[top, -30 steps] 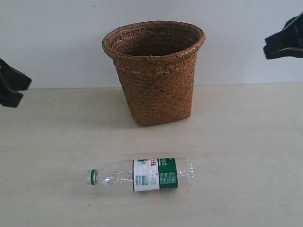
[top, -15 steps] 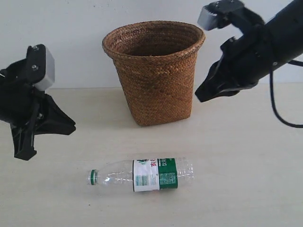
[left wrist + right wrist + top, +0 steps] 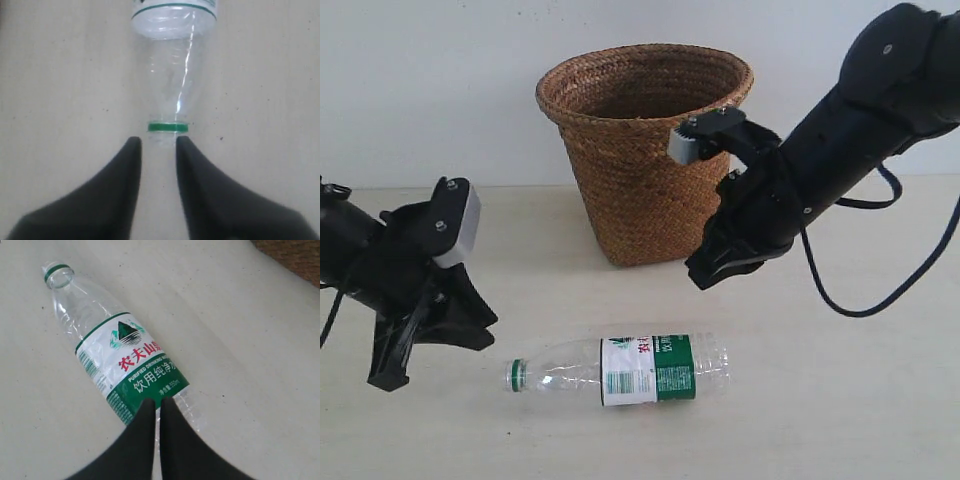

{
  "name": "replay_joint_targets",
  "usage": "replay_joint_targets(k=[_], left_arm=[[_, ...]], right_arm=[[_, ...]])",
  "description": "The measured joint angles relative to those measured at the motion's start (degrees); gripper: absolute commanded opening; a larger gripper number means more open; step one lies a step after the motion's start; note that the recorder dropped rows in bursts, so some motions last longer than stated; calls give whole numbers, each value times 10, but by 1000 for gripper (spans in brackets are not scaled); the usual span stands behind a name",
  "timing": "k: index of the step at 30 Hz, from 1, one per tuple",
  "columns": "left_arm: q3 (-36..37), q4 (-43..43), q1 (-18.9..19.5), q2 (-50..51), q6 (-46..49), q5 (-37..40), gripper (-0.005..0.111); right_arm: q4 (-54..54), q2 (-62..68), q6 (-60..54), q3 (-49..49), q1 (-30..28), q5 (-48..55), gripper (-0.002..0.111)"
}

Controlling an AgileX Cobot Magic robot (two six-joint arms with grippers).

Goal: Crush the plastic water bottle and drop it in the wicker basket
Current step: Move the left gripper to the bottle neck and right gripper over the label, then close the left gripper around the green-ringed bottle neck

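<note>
The plastic water bottle (image 3: 630,368) lies on its side on the table, uncrushed, its green neck ring pointing left. Behind it stands the wicker basket (image 3: 645,150), upright. My left gripper (image 3: 438,342) hovers just left of the bottle's neck; in the left wrist view (image 3: 157,142) its fingers stand slightly apart, empty, just short of the bottle (image 3: 172,75). My right gripper (image 3: 702,278) hangs above the bottle's base end, in front of the basket. In the right wrist view (image 3: 159,402) its fingers are almost together, over the bottle (image 3: 120,350), holding nothing.
The pale table (image 3: 840,400) stretches around the bottle, with a white wall behind the basket. A black cable (image 3: 880,295) loops from the right arm. A corner of the basket (image 3: 295,255) shows in the right wrist view.
Both arms have swung in from the frame edges and come down toward the bottle, the left toward its neck, the right toward its base. Bottle and basket have not moved.
</note>
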Motion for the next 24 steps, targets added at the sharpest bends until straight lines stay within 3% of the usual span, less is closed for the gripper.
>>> replay_joint_targets(k=[1, 3, 11, 24], left_arm=[[-1, 3, -7, 3, 12, 0, 65], [-1, 8, -20, 8, 27, -2, 72], [-1, 24, -52, 36, 34, -33, 66], [-1, 25, -58, 95, 2, -84, 66]], right_arm=[[0, 7, -3, 0, 3, -1, 0], [0, 20, -4, 0, 7, -4, 0], [0, 47, -5, 0, 7, -10, 0], [10, 48, -5, -1, 7, -24, 0]])
